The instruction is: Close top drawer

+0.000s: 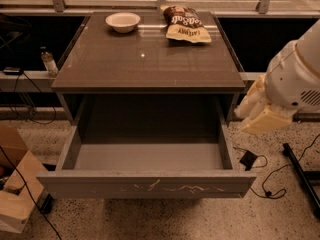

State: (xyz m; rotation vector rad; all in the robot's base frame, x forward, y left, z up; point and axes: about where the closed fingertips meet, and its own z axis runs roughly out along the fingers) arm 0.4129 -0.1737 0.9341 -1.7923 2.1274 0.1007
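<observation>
The top drawer (150,185) stands pulled out toward the near side, its front running left to right. The gripper (264,115) hangs right of the cabinet (145,59), with the drawer front near-left of it; whether it is apart or together I cannot tell

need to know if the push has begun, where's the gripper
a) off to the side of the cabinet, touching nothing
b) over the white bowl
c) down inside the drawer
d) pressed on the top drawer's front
a: the gripper hangs beside the cabinet at the view's right edge, apart from the pulled-out top drawer.
</observation>
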